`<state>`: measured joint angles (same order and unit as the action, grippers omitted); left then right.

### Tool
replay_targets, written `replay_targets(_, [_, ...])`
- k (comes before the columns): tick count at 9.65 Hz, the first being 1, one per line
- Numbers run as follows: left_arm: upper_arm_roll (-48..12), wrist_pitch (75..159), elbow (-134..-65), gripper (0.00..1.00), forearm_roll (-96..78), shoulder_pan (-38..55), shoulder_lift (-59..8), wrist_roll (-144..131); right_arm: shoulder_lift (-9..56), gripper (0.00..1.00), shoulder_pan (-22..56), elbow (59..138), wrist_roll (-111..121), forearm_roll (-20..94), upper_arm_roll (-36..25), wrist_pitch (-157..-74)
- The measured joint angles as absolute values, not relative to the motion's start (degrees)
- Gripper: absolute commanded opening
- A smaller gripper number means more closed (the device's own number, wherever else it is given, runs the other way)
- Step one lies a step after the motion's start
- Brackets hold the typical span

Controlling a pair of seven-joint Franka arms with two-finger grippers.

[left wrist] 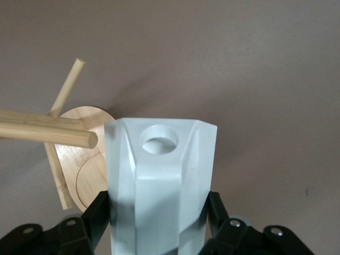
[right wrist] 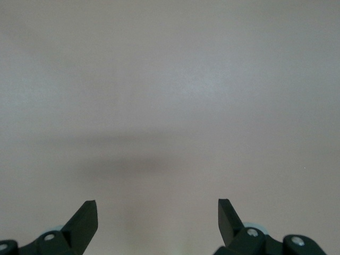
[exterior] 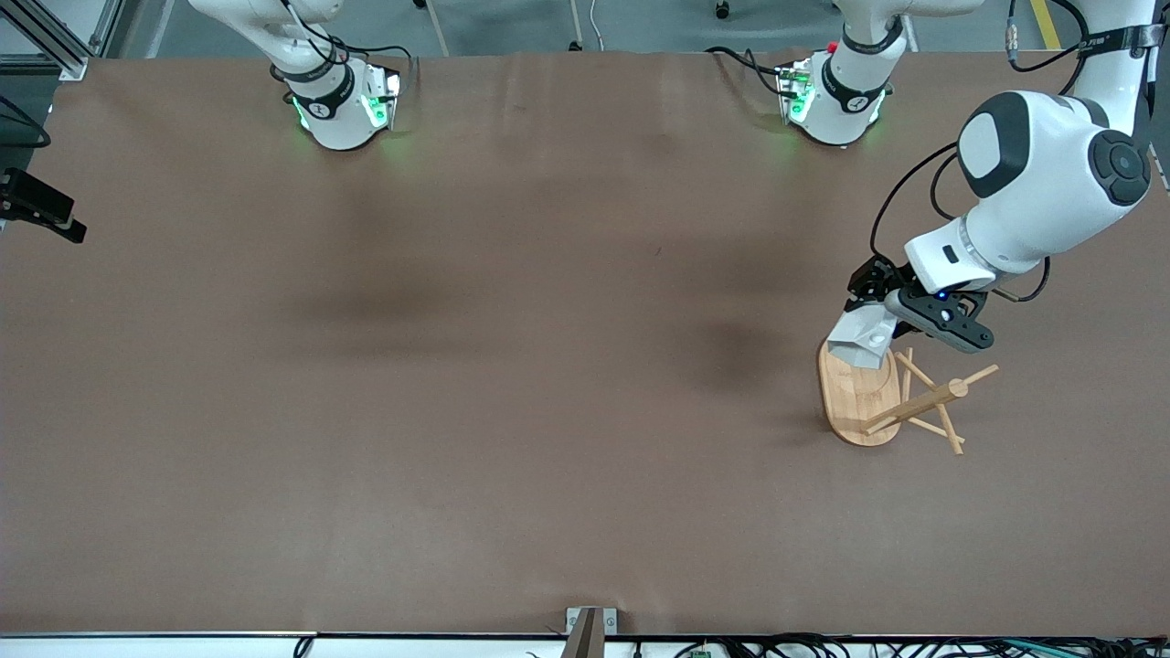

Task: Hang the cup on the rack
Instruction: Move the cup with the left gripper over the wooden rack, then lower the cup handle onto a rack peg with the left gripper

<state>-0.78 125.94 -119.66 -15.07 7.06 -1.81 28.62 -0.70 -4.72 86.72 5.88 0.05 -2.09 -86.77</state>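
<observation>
Your left tool [left wrist: 159, 223] clamped the cup [left wrist: 159, 180] above the rack [exterior: 900, 402]; you needed its handle hole aligned with a peg [left wrist: 45, 133]. Your right tool [right wrist: 158, 220] waited, agape and empty.

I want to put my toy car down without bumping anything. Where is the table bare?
Nearly all the brown table is bare, from the rack toward the right arm's end. It is crowded only at the left arm's end, where the left gripper holds the cup over the rack's base. The right gripper hangs open over bare table.

Cup [left wrist: 159, 180]: matt white, smooth. Rack [exterior: 900, 402]: light wood. Table [exterior: 457, 366]: matt brown.
</observation>
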Motion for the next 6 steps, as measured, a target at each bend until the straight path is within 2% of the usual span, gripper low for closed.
replay_targets(6, [-0.5,128.3,-116.6,0.01,-15.1,7.1,-5.8,29.2,-0.7,1.00,-4.7,86.7,5.9,0.0,-2.2,-87.0])
